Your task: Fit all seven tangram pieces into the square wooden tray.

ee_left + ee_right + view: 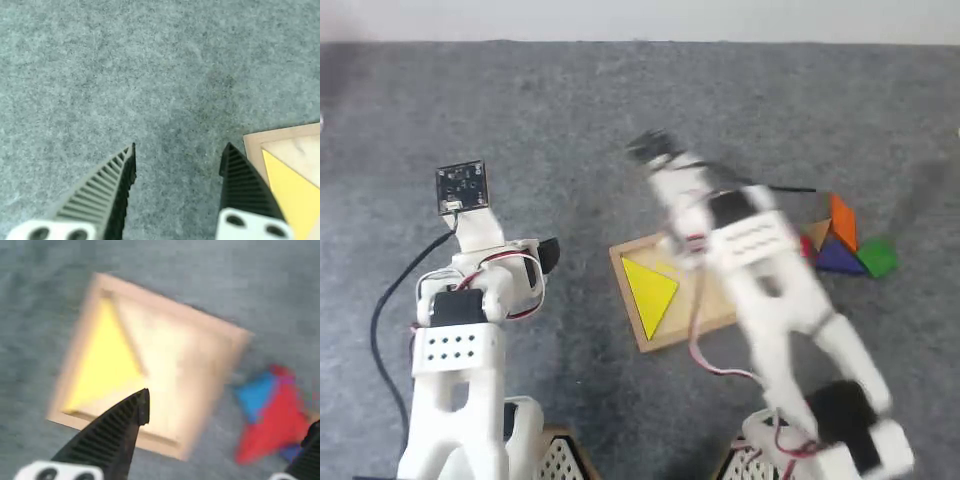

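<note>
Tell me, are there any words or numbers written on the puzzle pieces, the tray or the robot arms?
There are none that can be read.
The yellow triangle and the wooden tray: plain, with no letters or numbers.
The loose colored pieces beside the tray: plain too.
The small circuit board on an arm: any marks are too small to read.

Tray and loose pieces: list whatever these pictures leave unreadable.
- Tray: in the high view the right arm covers its right half. In the left wrist view the picture's edge cuts it off.
- Loose pieces: in the high view the arm hides part of the pile, so they cannot be counted. In the right wrist view their shapes are blurred.
</note>
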You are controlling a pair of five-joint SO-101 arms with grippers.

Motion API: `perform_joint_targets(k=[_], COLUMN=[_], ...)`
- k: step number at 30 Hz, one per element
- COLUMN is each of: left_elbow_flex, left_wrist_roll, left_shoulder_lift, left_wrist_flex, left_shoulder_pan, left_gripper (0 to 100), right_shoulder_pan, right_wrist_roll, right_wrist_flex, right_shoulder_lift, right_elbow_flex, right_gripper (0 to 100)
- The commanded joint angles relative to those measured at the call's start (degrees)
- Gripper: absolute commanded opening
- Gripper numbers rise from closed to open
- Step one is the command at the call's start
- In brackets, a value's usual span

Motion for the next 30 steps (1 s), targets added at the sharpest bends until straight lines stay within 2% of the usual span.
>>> perform_joint_targets(k=[1,5,12,21,25,30], left_elbow_flex=[-0.3,-0.3,-0.3,-0.3,-0.3,-0.3], left_wrist_roll=[0.0,0.0,0.0,-0.1,-0.1,-0.1], left_shoulder_lift=[-0.3,-0.3,-0.3,-0.3,-0.3,-0.3], left_wrist_flex=[-1.2,-1.2,-1.2,-1.3,-1.3,-1.2], left_shoulder_pan=[-0.4,-0.4,-0.4,-0.4,-0.4,-0.4], left_gripper=[27,27,27,27,27,27], right_shoulder_pan=[10.8,16.6,17.6,17.5,17.7,18.2], right_wrist_roll=[7.2,8.4,8.4,10.1,10.5,10.5], right_wrist_flex=[2.8,-1.5,-10.0,-11.3,-11.0,-6.0], right_shoulder_lift=[-3.3,4.4,18.7,25.5,28.5,35.4], right_elbow_flex=[0.3,2.5,2.5,1.1,-3.4,-12.8], right_gripper=[46.4,46.4,46.4,46.4,46.4,46.4])
